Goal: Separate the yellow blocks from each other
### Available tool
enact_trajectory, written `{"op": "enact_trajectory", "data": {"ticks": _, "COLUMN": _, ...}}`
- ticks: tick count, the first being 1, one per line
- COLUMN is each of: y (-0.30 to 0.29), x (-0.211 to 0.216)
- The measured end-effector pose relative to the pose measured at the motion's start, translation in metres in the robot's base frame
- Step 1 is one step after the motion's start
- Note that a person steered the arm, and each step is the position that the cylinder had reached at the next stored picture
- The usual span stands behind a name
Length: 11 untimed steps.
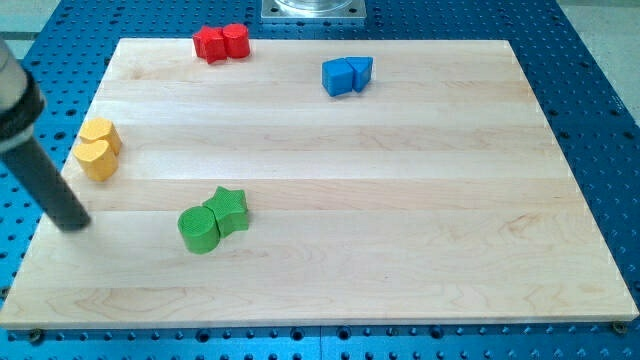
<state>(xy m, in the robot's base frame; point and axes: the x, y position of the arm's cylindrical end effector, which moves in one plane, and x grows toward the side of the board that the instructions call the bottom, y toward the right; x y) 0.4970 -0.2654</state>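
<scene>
Two yellow blocks sit touching near the board's left edge: a yellow hexagon-like block (101, 133) above and a yellow heart-like block (95, 157) below it. My tip (75, 224) rests on the board below and slightly left of the yellow pair, apart from them. The dark rod rises from the tip toward the view's upper left.
A green cylinder (198, 229) and green star (230, 207) touch at the lower left centre. Two red blocks (221, 43) sit at the top edge. Two blue blocks (346, 75) sit at the upper middle. The wooden board (400, 200) lies on a blue perforated table.
</scene>
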Motion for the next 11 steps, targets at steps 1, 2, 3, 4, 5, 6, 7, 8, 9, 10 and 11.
{"op": "enact_trajectory", "data": {"ticks": 1, "y": 0.000, "x": -0.042}}
{"op": "enact_trajectory", "data": {"ticks": 2, "y": -0.014, "x": -0.047}}
{"op": "enact_trajectory", "data": {"ticks": 3, "y": 0.023, "x": -0.085}}
{"op": "enact_trajectory", "data": {"ticks": 4, "y": 0.105, "x": -0.090}}
{"op": "enact_trajectory", "data": {"ticks": 5, "y": 0.105, "x": -0.080}}
{"op": "enact_trajectory", "data": {"ticks": 6, "y": 0.078, "x": -0.103}}
{"op": "enact_trajectory", "data": {"ticks": 7, "y": 0.094, "x": -0.139}}
{"op": "enact_trajectory", "data": {"ticks": 8, "y": 0.157, "x": -0.139}}
{"op": "enact_trajectory", "data": {"ticks": 9, "y": 0.252, "x": -0.138}}
{"op": "enact_trajectory", "data": {"ticks": 10, "y": 0.329, "x": -0.123}}
{"op": "enact_trajectory", "data": {"ticks": 11, "y": 0.334, "x": -0.089}}
